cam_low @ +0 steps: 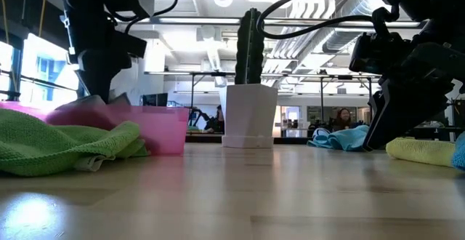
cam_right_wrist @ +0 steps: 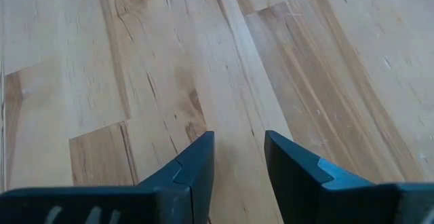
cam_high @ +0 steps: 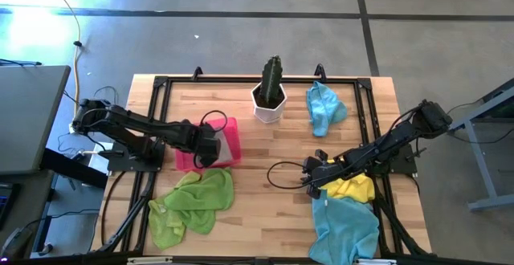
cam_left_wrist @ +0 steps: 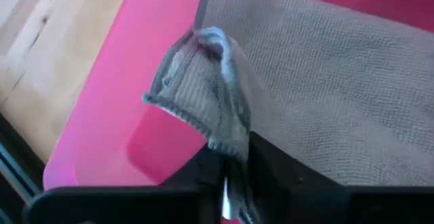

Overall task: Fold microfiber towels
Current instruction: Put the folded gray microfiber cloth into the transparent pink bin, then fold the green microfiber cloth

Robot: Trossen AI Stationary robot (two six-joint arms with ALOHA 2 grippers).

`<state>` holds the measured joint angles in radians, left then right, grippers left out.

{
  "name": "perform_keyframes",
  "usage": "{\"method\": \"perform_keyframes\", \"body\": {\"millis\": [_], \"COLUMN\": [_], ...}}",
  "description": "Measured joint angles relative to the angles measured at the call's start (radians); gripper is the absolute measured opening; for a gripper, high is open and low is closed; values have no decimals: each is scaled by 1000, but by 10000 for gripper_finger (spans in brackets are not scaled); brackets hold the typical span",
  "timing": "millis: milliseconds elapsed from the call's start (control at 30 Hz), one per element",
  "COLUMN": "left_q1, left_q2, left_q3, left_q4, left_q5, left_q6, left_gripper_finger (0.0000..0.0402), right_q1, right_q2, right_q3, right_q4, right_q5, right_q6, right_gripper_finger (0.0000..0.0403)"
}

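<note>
Table (cam_high: 265,148): light wooden butcher-block top, black frame around it; I see it whole from above.

Left gripper (cam_high: 215,146): over the pink tray (cam_high: 233,128), at the tray's inner side. In my left wrist view the fingers (cam_left_wrist: 271,173) stand close together with a fold of the grey towel (cam_left_wrist: 325,95) between them; the cloth's corner stands up in a peak just ahead of the tips. I cannot tell whether the pinch is firm or slack.

Grey towel: lies inside the pink tray, covering much of its floor, one corner lifted at the left gripper.

Green towels (cam_high: 193,205): crumpled heap on the table, just in front of the tray on the left side.

Right gripper (cam_high: 312,178): low over bare wood near the table's middle-right, just beside the yellow towel (cam_high: 353,187). Its fingers (cam_right_wrist: 193,166) stand moderately apart, with nothing between them.

Yellow towel: bunched on top of a blue towel (cam_high: 345,229) that spreads to the near edge.

Second blue towel (cam_high: 324,108): crumpled at the far right, beside the white pot (cam_high: 269,104).

White pot: holds a dark green cactus (cam_high: 273,76), far centre.
</note>
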<state>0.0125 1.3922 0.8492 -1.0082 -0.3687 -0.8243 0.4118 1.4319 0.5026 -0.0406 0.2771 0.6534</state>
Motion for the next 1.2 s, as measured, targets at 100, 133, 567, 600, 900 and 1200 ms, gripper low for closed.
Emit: {"method": "perform_keyframes", "body": {"millis": [100,133,567,600,900,1200], "left_q1": [0,0,-143,-171,-398,-515], "left_q2": [-24,-35,-159,-159,-93,73], "left_q3": [21,33,72,72,68,66], "left_q4": [-35,-42,88,119,442,553], "left_q5": [-2,-6,19,26,-16,-39], "left_q6": [-3,-3,42,51,121,112], "left_gripper_finger": [98,113,185,184,184,184], "right_q1": [0,0,0,0,0,0], "right_q2": [0,0,0,0,0,0], "right_q3": [0,0,0,0,0,1], "right_q4": [0,0,0,0,-1,1], "right_q5": [0,0,0,0,0,0], "right_q6": [0,0,0,0,0,0], "right_gripper_finger": [124,124,124,124,124,124]}}
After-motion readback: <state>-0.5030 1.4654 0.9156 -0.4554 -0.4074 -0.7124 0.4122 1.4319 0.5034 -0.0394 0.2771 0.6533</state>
